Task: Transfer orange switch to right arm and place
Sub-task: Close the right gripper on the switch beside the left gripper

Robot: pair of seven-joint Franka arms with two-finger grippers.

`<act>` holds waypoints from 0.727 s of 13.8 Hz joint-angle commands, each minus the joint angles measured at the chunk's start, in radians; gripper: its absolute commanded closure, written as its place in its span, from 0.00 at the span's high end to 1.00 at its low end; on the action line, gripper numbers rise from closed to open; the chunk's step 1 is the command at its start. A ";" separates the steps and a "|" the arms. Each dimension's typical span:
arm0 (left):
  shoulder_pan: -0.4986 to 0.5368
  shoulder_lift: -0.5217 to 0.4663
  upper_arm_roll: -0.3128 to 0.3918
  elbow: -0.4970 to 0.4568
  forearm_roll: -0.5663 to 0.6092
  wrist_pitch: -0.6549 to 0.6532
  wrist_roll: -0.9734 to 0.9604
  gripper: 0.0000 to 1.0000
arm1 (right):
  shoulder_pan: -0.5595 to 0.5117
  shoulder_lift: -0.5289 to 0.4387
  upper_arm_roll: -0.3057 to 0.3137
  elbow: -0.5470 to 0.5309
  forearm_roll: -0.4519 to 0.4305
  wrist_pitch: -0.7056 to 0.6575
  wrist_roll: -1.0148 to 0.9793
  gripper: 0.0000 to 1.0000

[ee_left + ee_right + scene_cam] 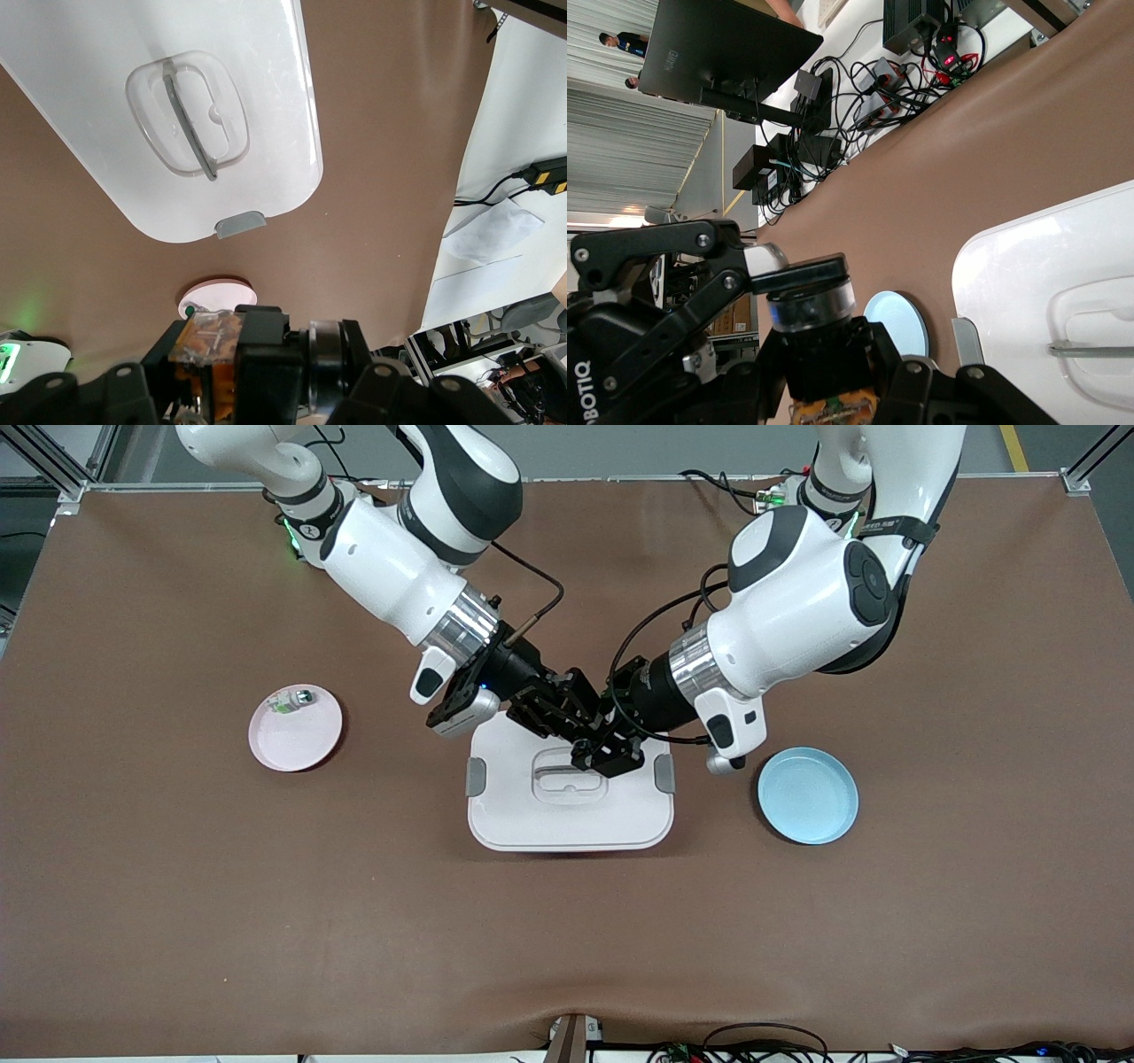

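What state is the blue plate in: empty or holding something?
Empty: the blue plate shows only its bare inner surface in the front view, with nothing on it.

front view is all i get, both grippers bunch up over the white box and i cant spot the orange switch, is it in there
observer: yes, the left wrist view shows the orange switch close up at the left gripper, its orange-tan end showing
operator: does the right wrist see it too
observer: yes, its black body sits right at the right gripper, over the white box
operator: who holds it
observer: both grippers do
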 commanded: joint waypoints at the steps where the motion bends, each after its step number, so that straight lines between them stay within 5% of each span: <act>1: -0.008 -0.002 -0.001 0.013 -0.005 0.009 0.006 0.80 | 0.015 0.034 -0.012 0.033 0.002 0.003 0.048 0.00; 3: -0.007 -0.008 -0.001 0.014 -0.005 0.009 0.006 1.00 | 0.015 0.037 -0.012 0.035 0.002 0.003 0.049 0.00; 10: 0.019 -0.036 0.022 0.016 0.013 0.008 0.036 1.00 | -0.006 0.040 -0.015 0.053 -0.021 -0.032 0.039 0.00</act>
